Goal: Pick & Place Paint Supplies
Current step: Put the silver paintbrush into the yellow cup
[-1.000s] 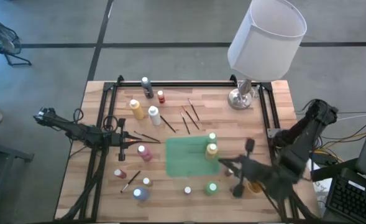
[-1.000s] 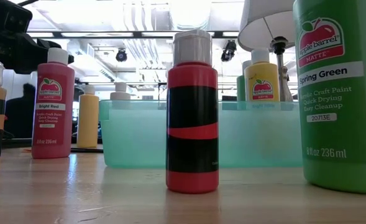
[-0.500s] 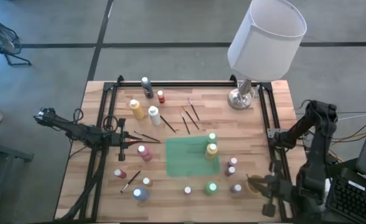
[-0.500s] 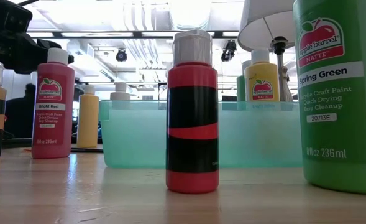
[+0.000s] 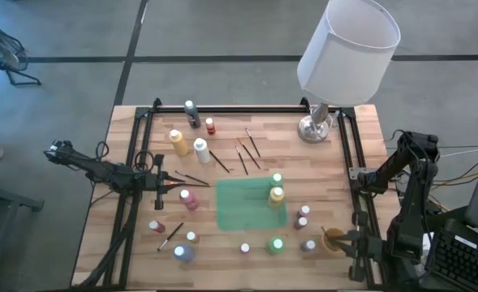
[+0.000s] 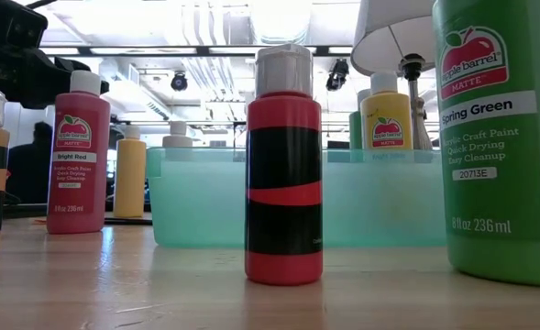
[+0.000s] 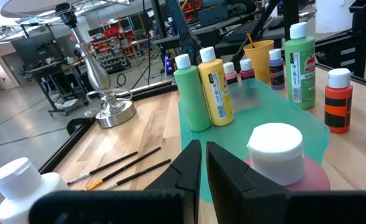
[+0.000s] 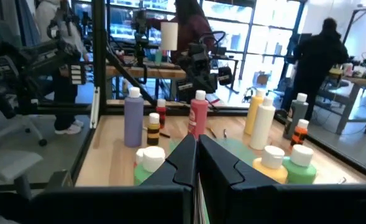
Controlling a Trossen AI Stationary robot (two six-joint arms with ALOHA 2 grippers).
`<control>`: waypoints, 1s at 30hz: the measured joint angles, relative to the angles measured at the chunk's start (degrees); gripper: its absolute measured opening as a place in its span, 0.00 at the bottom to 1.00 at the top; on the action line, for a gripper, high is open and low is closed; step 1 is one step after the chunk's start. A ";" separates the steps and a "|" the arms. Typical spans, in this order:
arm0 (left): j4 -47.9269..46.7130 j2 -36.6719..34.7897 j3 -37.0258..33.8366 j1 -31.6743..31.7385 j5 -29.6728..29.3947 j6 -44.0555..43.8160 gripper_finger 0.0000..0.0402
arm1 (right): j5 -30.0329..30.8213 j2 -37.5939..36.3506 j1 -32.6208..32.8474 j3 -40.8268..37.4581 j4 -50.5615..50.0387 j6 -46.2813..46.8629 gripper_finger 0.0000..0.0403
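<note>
Currently | left gripper (image 5: 167, 189) nearly closed, empty, beside pink bottle (image 5: 188, 199) on desk (image 5: 360, 146) | right gripper (image 5: 354, 243) closed, empty, at desk's right edge | bottles light, rigid, slick: grasp body under cap | green bottle (image 6: 499, 137) label: "Apple Barrel MATTE Spring Green, 8 fl oz 236 ml"
</note>
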 joint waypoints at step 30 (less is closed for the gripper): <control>0.32 0.00 -0.04 0.00 -0.03 -0.01 0.07 | -9.26 0.12 0.10 -6.69 1.82 11.19 0.02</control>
